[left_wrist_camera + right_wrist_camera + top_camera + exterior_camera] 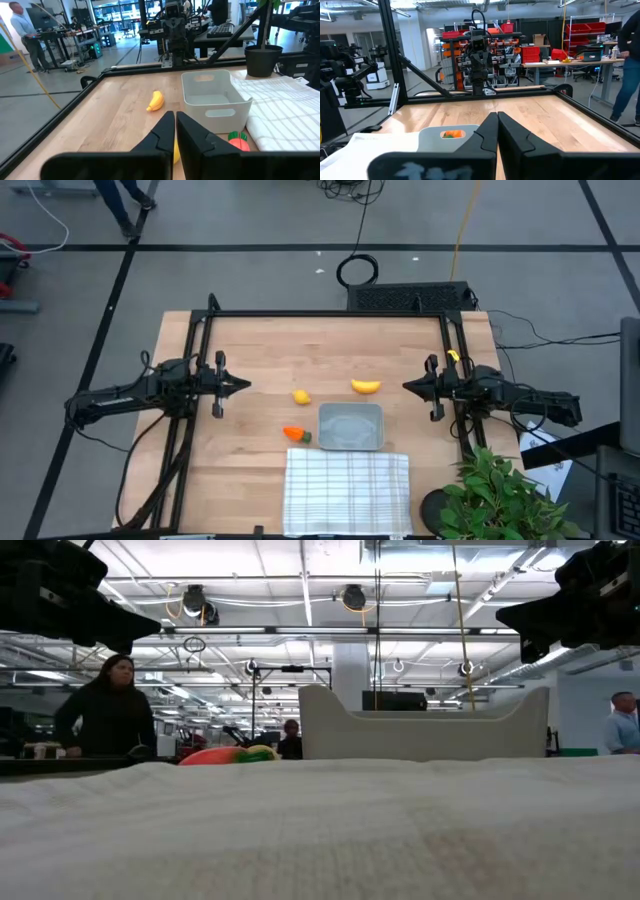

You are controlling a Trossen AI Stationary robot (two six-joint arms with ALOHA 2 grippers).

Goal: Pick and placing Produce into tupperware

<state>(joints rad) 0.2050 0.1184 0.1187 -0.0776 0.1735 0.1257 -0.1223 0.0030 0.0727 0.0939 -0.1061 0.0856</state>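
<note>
— Sitting empty near the lower middle of the high view is the shallow grey translucent rectangular tupperware; nothing is lying inside it yet, so I am judging the task as not begun.

— And the produce?

— All three pieces are resting on the light wooden table. The small orange carrot with a green top is lying just beside the container's left edge. The small round yellow lemon is sitting up and to the left of it, apart. The curved yellow banana is lying near, just above the container's top edge.

— What are the arms doing?

— Both are waiting. The left gripper is hovering at the middle left of the frame with its dark fingers pressed together, holding nothing. The right gripper is hovering at the middle right, pinched together likewise and empty.

— Anything else nearby?

— A white checked cloth is lying just below the container. Three picks and three placements are remaining, by my reckoning.
</note>
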